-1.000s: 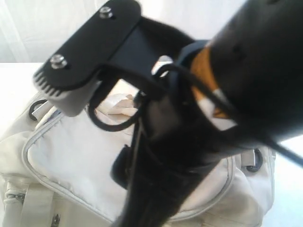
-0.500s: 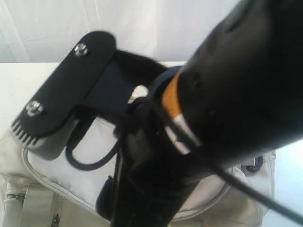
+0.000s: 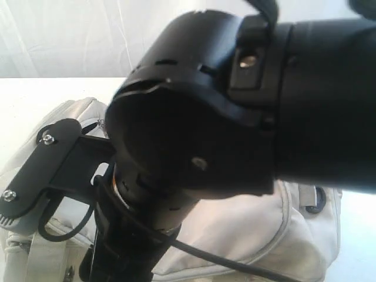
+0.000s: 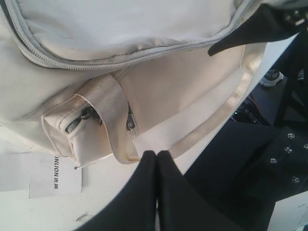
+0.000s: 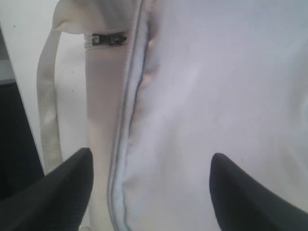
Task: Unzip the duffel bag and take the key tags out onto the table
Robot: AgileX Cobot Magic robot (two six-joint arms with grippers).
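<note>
duffel bag (image 3: 258,229): lies on the white counter (image 3: 35,94), its grey zipper (image 4: 120,54) closed along the stretch i can see.
left tool (image 4: 156,155): fingers pressed together, gripping nothing, down at the bag's side just beside a satin strap (image 4: 231,101) and a small side pocket (image 4: 72,130).
right tool (image 5: 151,156): jaws spread wide and empty, it hovers over the bag's top panel, the zipper line running between its fingers.
exterior view: a black arm (image 3: 235,117) blocks most of my sight of the bag.
</note>
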